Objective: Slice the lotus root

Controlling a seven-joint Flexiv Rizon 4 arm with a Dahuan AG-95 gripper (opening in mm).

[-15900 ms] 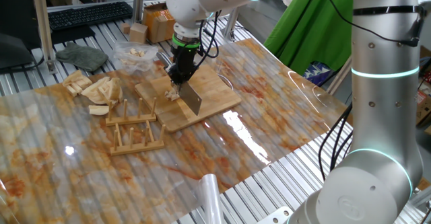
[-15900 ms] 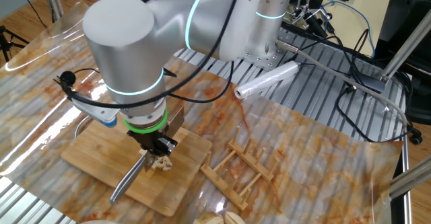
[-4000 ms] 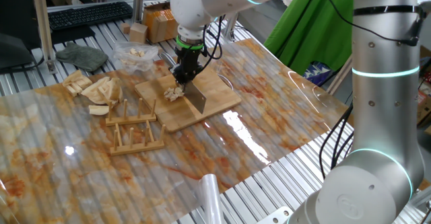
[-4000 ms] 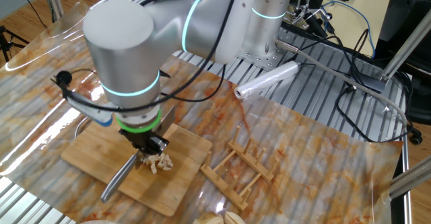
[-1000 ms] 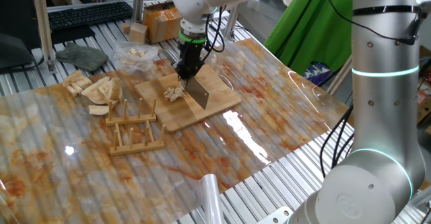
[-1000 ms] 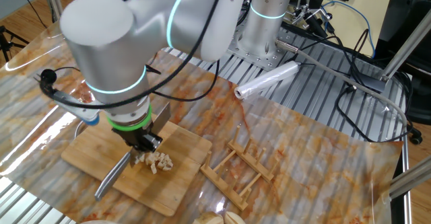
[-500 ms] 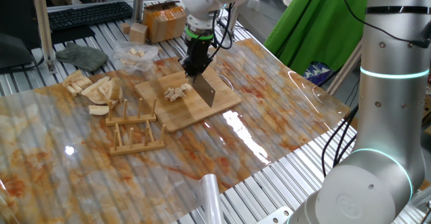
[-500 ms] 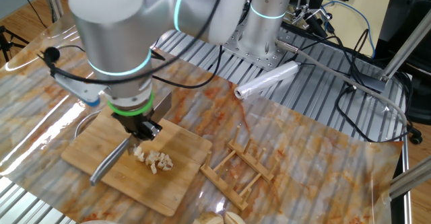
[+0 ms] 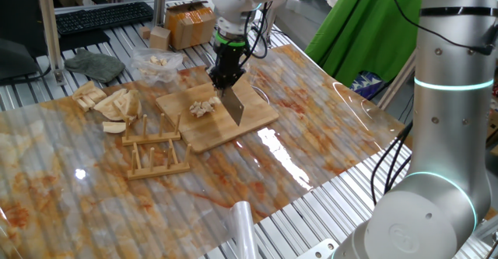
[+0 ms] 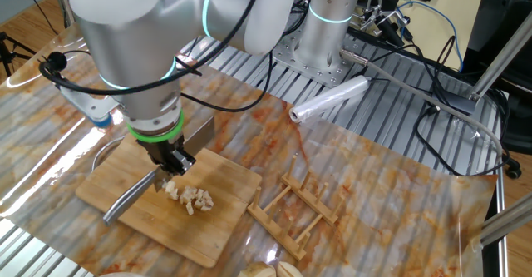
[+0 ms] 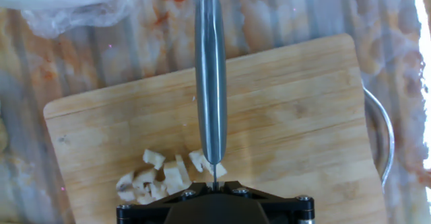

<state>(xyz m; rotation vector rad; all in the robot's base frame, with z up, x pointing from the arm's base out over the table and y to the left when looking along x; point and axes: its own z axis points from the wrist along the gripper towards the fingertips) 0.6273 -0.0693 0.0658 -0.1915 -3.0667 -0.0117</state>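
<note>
Hand view looks straight down a steel knife (image 11: 211,83) whose blade stands edge-down over a bamboo board (image 11: 296,116), with the lotus root (image 11: 165,177), cut into a cluster of small pale bits, lying on the board just left of the blade's near end. From one fixed view, the arm's fingers (image 9: 226,78) are clamped tight on the knife (image 9: 234,105) and point down over the board (image 9: 257,111), the lotus root (image 9: 203,107) bits sitting beside the blade. The other fixed view shows the knife (image 10: 129,195) slanting out from the fingers (image 10: 170,170) toward the board's (image 10: 224,185) near edge, the lotus root (image 10: 189,197) close by. Elsewhere on the streaked counter (image 9: 311,142) sit a wooden rack (image 9: 154,148), a heap of tan slices (image 9: 109,103) and a clear plastic bag (image 9: 156,63).
</note>
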